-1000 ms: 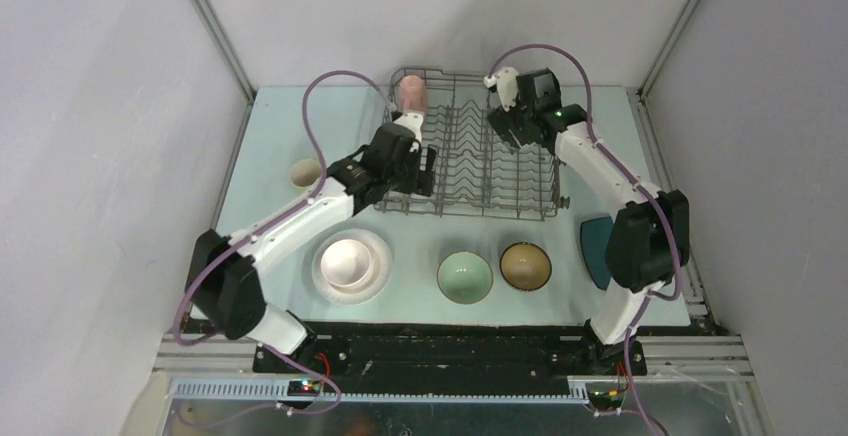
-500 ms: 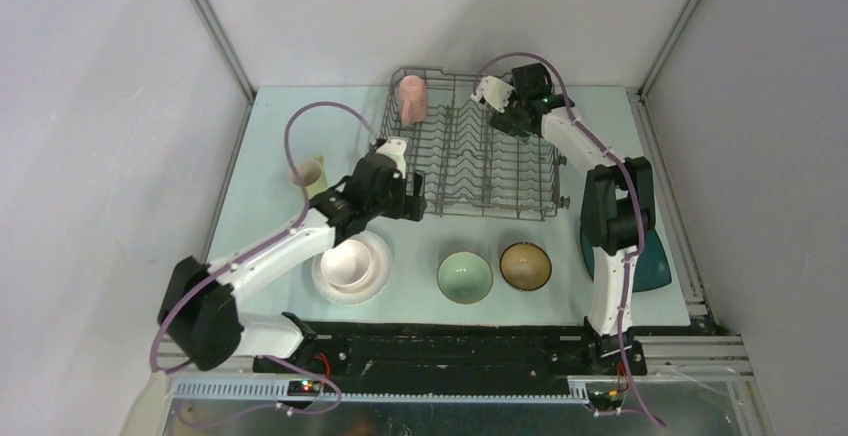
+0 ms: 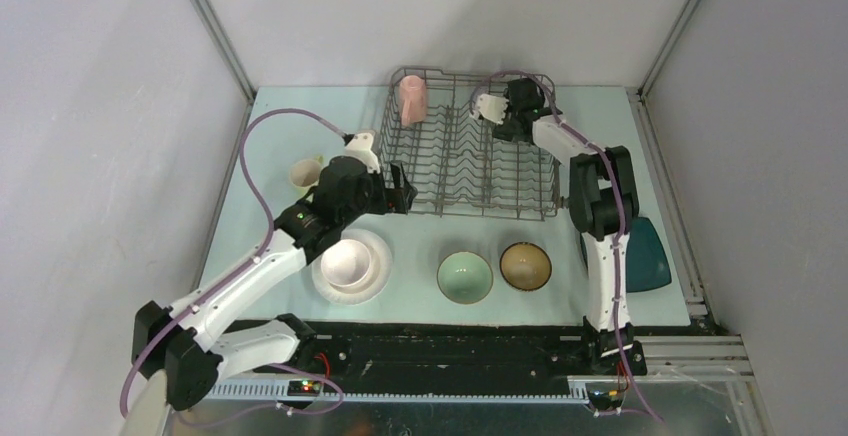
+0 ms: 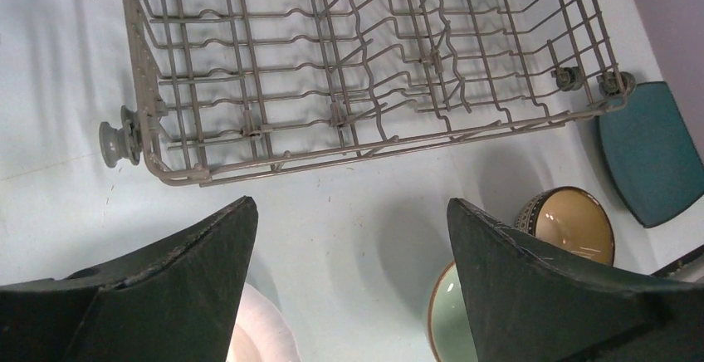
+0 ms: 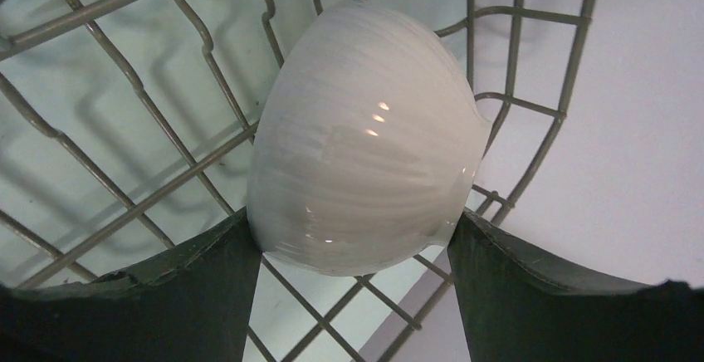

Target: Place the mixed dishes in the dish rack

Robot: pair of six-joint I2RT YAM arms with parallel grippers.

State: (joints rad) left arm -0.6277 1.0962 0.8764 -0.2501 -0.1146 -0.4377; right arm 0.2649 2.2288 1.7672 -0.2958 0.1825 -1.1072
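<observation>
Right gripper (image 5: 353, 227): jaws clamped on the white bowl (image 5: 365, 129), one dark finger against each side near the rim. The bowl is glossy and smooth, with faint ribbing on its outer wall. You see only the outside; the hollow faces away from the wrist camera. It hangs at the far right corner of the dish rack (image 3: 465, 214), among the wires. Whether it touches them cannot be told.

Left gripper (image 4: 349, 208): jaws spread wide, nothing between them, held over the mat (image 3: 260, 126) just in front of the rack's near left corner. The finger edges look worn and scuffed.

The rack is thin grey wire with wavy tine rows and small round rollers (image 4: 112, 142) at its corners. The pink mug (image 3: 412, 98) stands in the far left corner.

On the pale mat in front of the rack:
- pale pink bowl (image 3: 347, 261), sitting in the round white plate (image 3: 325, 288)
- pale green bowl (image 3: 464, 276), glossy
- brown bowl (image 3: 525, 265), speckled dark outside, tan inside
- dark teal plate (image 3: 652, 256), rounded-square, partly hidden behind the right arm
- yellow-green mug (image 3: 305, 172), left of the rack, partly behind the left arm

The left wrist view cuts off the green bowl and the teal plate.
</observation>
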